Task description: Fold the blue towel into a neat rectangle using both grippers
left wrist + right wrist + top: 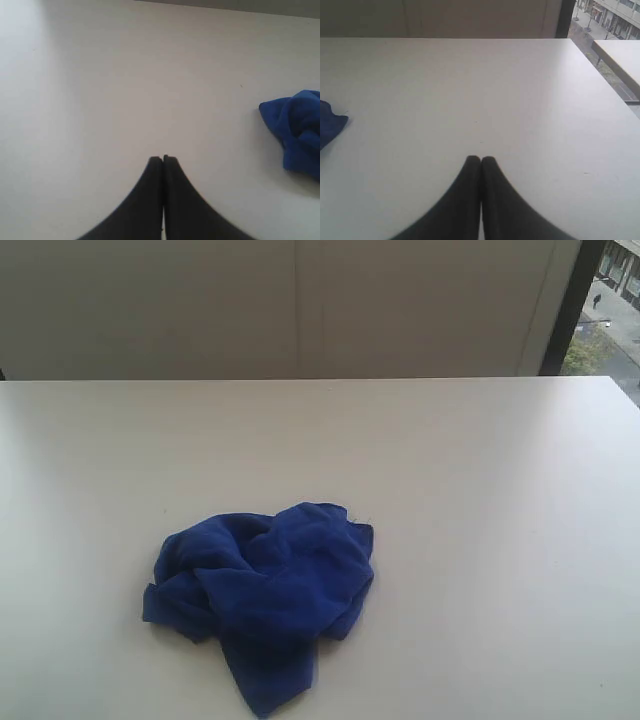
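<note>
Left wrist view shows the left gripper with its jaws pressed together over bare table, well apart from the blue towel. The towel lies crumpled in a heap left of the table's middle, and the right gripper hangs closed and empty on its other side. I judge the main risk is a pinch into the bunched middle catching several layers, so the cloth lifts as a wad instead of spreading. Its corners and any tag are buried in folds, its near tip reaches the exterior frame's lower edge, and neither arm shows there.
</note>
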Motion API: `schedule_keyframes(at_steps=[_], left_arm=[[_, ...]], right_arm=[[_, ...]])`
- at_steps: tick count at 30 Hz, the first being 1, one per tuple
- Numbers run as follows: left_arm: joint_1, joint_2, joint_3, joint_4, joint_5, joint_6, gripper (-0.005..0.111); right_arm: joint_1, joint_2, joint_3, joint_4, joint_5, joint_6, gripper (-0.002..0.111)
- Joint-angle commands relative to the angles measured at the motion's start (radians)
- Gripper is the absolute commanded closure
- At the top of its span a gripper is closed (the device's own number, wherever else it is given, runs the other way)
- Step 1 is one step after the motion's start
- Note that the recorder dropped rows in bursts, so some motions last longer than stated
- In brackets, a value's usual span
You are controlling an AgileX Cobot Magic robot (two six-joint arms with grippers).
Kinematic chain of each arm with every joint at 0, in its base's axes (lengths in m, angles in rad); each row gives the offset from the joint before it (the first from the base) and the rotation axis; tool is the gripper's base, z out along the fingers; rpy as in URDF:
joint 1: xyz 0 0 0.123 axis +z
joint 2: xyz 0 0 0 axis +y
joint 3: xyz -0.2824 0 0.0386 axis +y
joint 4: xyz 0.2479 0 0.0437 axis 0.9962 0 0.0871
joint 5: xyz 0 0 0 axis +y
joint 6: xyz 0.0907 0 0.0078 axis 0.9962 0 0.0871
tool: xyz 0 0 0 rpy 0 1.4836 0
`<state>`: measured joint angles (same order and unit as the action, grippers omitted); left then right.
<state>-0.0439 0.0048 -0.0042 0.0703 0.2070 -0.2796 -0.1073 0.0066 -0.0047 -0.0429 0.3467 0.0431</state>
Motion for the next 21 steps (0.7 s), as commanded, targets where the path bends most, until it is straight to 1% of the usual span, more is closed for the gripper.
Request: schedule_keyframes(at_steps=[1, 9, 11, 18, 21], left_arm=[[-0.004, -0.005, 0.004, -0.003, -0.004, 0.000, 0.107], [-0.004, -0.005, 0.004, -0.003, -0.004, 0.000, 0.107], [-0.004, -0.005, 0.004, -0.003, -0.004, 0.000, 0.107], [-0.004, -0.005, 0.004, -0.003, -0.004, 0.000, 0.107], [-0.004, -0.005, 0.004, -0.003, -0.025, 0.000, 0.107]], right_arm=[[-0.003, -0.007, 0.005, -0.001, -0.005, -0.004, 0.108], [-0.003, -0.007, 0.005, -0.001, -0.005, -0.004, 0.108], [-0.003, -0.007, 0.005, -0.001, -0.005, 0.030, 0.108], [-0.003, -0.007, 0.005, -0.001, -0.005, 0.019, 0.108], [-0.003, -0.007, 0.005, -0.001, -0.005, 0.019, 0.108]])
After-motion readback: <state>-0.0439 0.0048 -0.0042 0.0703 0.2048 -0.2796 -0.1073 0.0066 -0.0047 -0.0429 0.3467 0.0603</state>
